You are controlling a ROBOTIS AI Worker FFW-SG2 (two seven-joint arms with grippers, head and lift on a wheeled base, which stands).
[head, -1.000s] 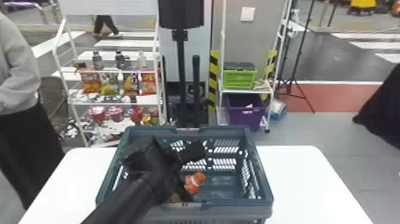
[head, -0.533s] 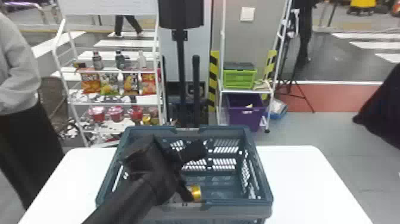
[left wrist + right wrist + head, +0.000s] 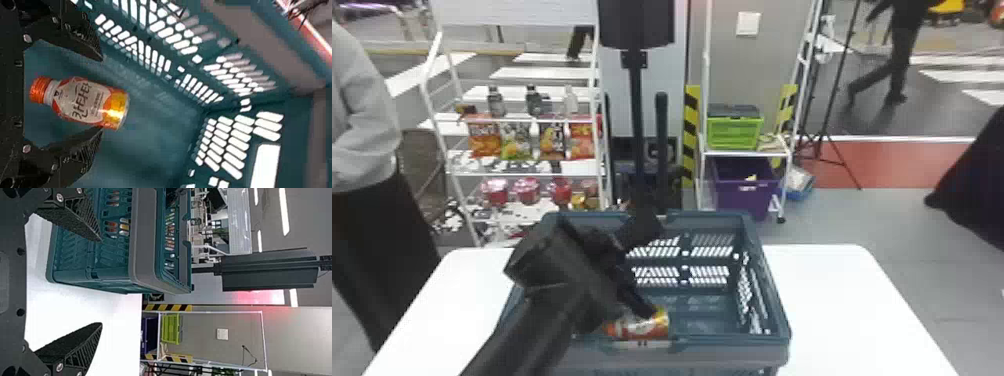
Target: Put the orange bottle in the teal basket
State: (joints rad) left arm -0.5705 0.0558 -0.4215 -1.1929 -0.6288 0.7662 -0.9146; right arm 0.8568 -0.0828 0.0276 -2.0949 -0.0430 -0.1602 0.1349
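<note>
Bottle (image 3: 78,102): small and glossy, orange-red body, gold band near its base with a bright glint on it.
Cap (image 3: 39,89): orange, ridged, above a pale neck ring.
Label (image 3: 84,100): whitish grey, large dark lettering.
Bottle position: inside the teal basket (image 3: 732,345), close behind the front wall as the head view shows it; cap end to the robot's left, gold end to the right.
Bottle pose: on its side or nearly so; whether its full length rests on the basket floor, cannot tell.
Bottle relative to left gripper (image 3: 654,272): between the two fingers, cap pointing back toward the palm, base reaching a little past the fingertips.
Left gripper (image 3: 102,93) opening: fingers wide apart, well wider than the bottle — no clamp on it.
Left gripper contact: one fingertip stands clear of the bottle; the other meets its edge near the base in the wrist view — true touch or mere overlap, cannot tell.
Right gripper (image 3: 101,282): outside the basket, off its front right corner, fingers spread wide.
Table (image 3: 832,300): white top, basket standing on it.
</note>
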